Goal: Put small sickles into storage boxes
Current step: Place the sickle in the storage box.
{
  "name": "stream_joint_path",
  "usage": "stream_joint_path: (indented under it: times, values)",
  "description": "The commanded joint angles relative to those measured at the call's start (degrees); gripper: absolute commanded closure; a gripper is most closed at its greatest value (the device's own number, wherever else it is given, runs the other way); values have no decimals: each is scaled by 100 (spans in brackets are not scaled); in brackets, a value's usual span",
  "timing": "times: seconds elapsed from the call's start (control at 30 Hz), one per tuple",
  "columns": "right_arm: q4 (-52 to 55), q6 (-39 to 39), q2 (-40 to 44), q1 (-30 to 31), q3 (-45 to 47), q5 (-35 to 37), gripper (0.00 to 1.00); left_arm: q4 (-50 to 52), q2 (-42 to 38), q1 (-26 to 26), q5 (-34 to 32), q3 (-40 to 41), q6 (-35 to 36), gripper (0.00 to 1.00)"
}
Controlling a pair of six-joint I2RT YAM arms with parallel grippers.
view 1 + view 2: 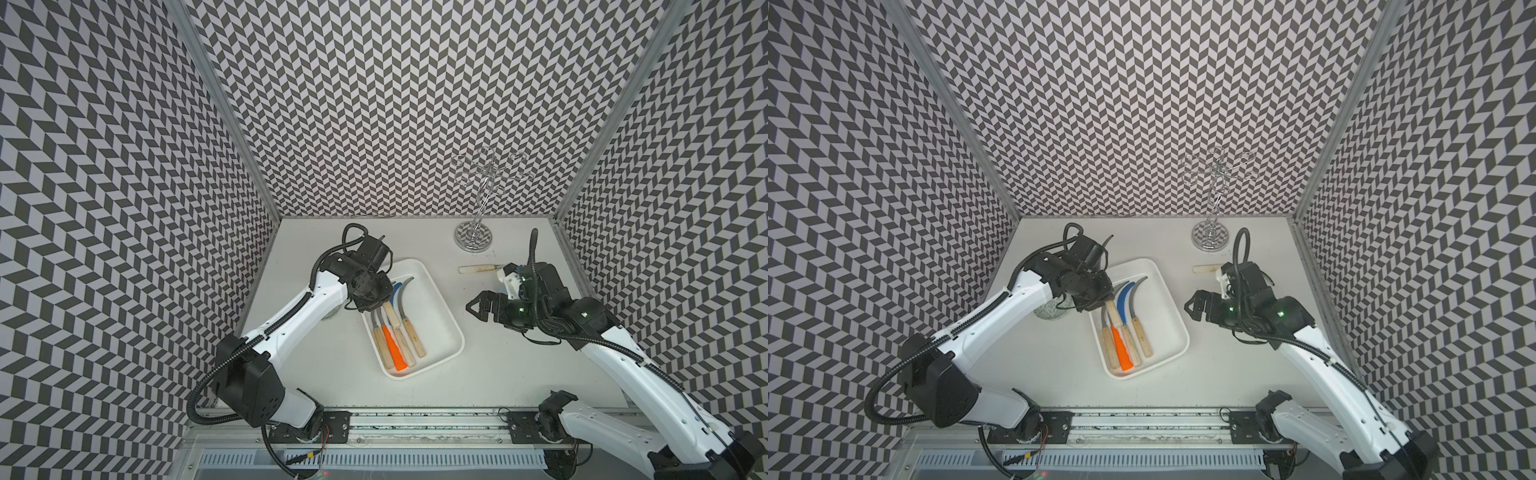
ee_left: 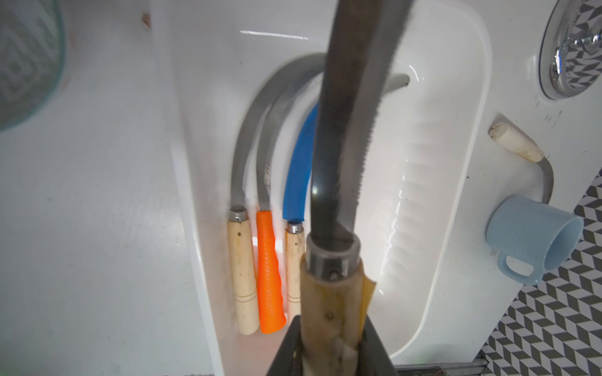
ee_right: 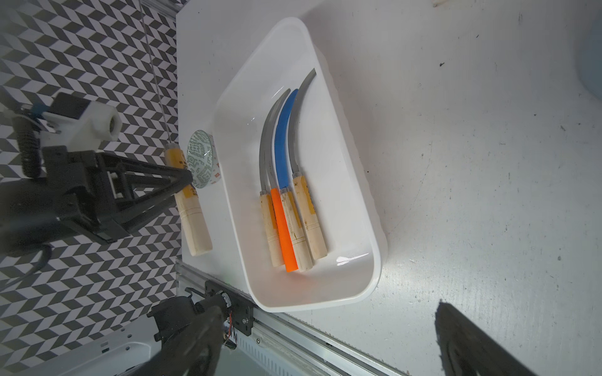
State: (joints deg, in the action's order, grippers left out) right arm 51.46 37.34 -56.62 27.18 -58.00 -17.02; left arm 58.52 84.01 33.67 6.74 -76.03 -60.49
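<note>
A white storage box (image 1: pixel 438 328) (image 1: pixel 1167 320) lies mid-table with several small sickles (image 1: pixel 405 345) (image 3: pixel 296 224) side by side in it, one blue-bladed and one with an orange handle (image 1: pixel 1123 349) (image 2: pixel 268 276). My left gripper (image 1: pixel 371 304) (image 2: pixel 329 322) is shut on the wooden handle of another grey-bladed sickle (image 2: pixel 345 146) (image 3: pixel 192 208), held over the box's left edge. A further sickle (image 1: pixel 478 269) (image 2: pixel 518 146) lies on the table at the back right, its blade partly hidden. My right gripper (image 1: pixel 473 307) hovers open and empty right of the box.
A grey patterned bowl (image 1: pixel 1050 311) (image 3: pixel 203 159) sits under the left arm, left of the box. A chrome wire stand (image 1: pixel 471 239) rises at the back right. A light blue mug (image 2: pixel 531 237) stands upright by the loose sickle's blade. Patterned walls enclose three sides.
</note>
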Motion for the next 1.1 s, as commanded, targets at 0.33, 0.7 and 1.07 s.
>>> stream_joint_path:
  times: [0.33, 0.7, 1.07]
  values:
    - [31, 197, 230, -325, 34, 97, 0, -809, 7, 1114, 56, 733, -1156, 100]
    - [173, 37, 280, -352, -54, 93, 0, -1067, 519, 1150, 114, 762, -1035, 100]
    - [250, 33, 349, -402, -107, 163, 0, -1236, 1336, 1115, 218, 440, -741, 100]
